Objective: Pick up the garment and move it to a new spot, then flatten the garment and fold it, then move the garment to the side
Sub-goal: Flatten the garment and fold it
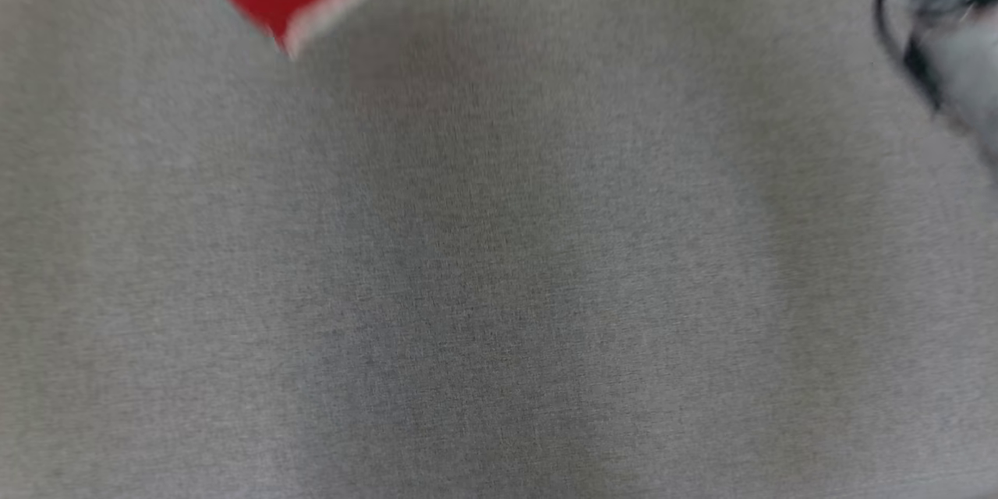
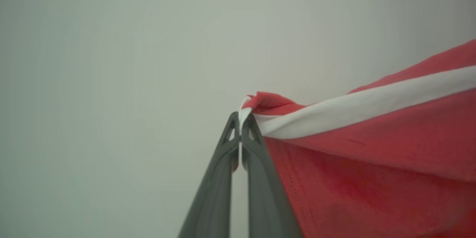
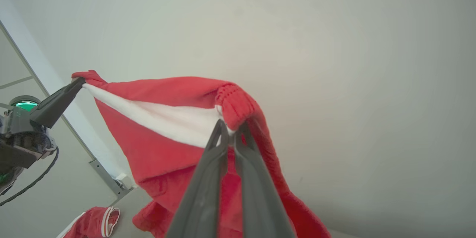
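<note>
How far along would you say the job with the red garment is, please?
Done: the red garment is picked up. In hand: the left claw and the right claw are each shut on an edge of it, holding it stretched between them in the air. Left: laying it on the grey table at a new spot, flattening it, folding it, and moving it aside.

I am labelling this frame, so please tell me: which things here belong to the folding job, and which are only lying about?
Belongs to the job: red garment with a white stripe, lifted; left gripper, shut on one corner; right gripper, shut on its ribbed edge.
Lying about: a second red garment with white trim, crumpled below.
</note>
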